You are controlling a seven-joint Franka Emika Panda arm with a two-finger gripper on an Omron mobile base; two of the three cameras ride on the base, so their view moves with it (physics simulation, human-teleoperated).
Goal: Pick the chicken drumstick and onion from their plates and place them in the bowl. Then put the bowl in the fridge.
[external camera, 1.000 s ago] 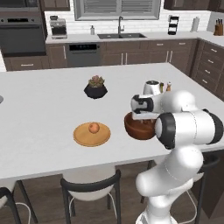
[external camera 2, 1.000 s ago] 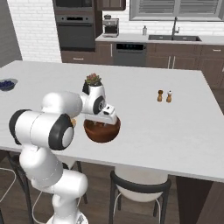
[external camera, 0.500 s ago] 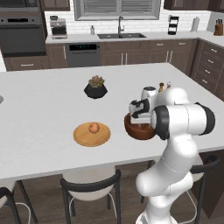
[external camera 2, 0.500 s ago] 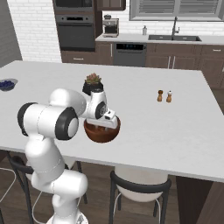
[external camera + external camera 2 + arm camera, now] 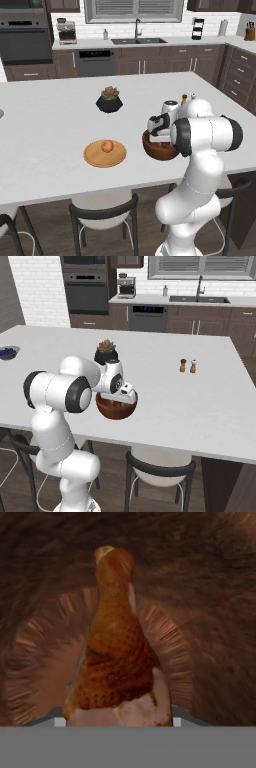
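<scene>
Reddish-brown and wood-grained, the wide deep bowl (image 5: 159,149) sits on the white island counter (image 5: 55,125) under the gripper (image 5: 125,397), which holds the lumpy orange-brown chicken drumstick (image 5: 116,647) inside it, so release comes next, then the small round onion (image 5: 106,146) on the tan wooden plate (image 5: 104,154).

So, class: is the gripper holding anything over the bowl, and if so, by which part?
The gripper holds the drumstick by its thick meaty end. The narrow bone end points out sideways across the bowl.

Open counter around the bowl (image 5: 159,150) — succulent pot (image 5: 109,102) well behind.
</scene>
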